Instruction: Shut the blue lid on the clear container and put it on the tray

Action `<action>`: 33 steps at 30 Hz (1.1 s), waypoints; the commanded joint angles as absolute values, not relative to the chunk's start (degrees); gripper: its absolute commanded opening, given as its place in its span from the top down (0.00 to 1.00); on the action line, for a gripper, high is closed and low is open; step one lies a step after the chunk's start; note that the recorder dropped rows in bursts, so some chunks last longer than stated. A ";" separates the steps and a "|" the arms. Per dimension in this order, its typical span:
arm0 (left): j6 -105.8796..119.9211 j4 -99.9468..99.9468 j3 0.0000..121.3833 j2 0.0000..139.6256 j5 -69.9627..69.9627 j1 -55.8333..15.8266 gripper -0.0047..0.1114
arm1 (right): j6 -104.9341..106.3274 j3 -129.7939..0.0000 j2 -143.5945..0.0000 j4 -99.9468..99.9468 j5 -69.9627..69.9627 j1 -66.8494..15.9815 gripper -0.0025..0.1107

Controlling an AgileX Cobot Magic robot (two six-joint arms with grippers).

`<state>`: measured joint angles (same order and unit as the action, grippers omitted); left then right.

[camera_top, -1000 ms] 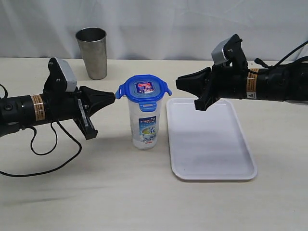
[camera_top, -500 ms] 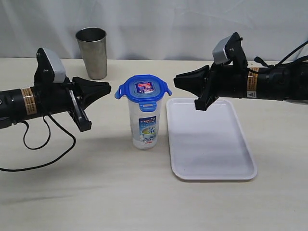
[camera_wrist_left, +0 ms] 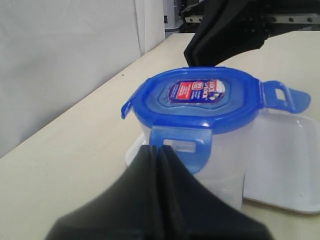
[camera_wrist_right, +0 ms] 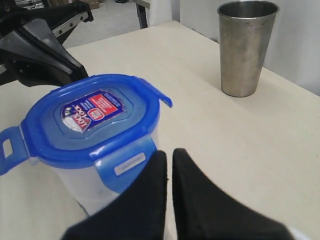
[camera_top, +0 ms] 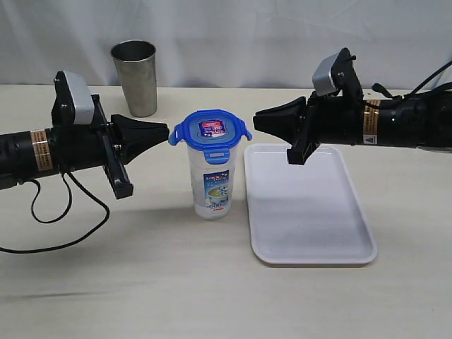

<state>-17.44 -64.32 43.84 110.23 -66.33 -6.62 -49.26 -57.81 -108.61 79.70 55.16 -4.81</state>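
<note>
The clear container [camera_top: 212,185] stands upright on the table just left of the white tray [camera_top: 311,212], with the blue lid [camera_top: 210,130] sitting on its top. Several of the lid's flaps stick outward. My left gripper [camera_top: 165,133] is shut and empty, its tip at the lid's left flap [camera_wrist_left: 182,145]. From the other side my right gripper [camera_top: 256,121] points at the lid, shut and empty, just short of the right flap [camera_wrist_right: 125,160]. In the left wrist view the lid [camera_wrist_left: 200,97] lies right beyond my left gripper [camera_wrist_left: 160,149]. The right wrist view has the lid [camera_wrist_right: 92,117] beside my right gripper [camera_wrist_right: 167,152].
A steel tumbler [camera_top: 134,76] stands at the back left, behind the left arm. A black cable [camera_top: 63,212] loops on the table under that arm. The tray holds nothing, and a white curtain closes off the back.
The left gripper drew back and rose away from the lid, then came forward again to the lid's left flap. The right gripper edged slightly toward the lid.
</note>
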 commanded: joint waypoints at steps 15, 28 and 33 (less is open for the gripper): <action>-13.67 -54.96 45.94 111.40 -64.12 -6.80 0.96 | -51.98 -57.99 -108.48 91.38 57.76 -4.77 0.94; -16.86 -61.96 46.80 111.82 -64.69 -7.73 0.96 | -54.69 -57.99 -108.48 96.63 62.93 -4.77 0.94; -17.08 -62.07 46.80 111.82 -64.05 -7.73 0.96 | -54.69 -57.99 -108.48 96.19 62.93 -4.77 0.94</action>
<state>-16.20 -61.73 46.47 111.78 -63.55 -7.46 -54.57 -57.81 -108.61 96.45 62.16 -4.81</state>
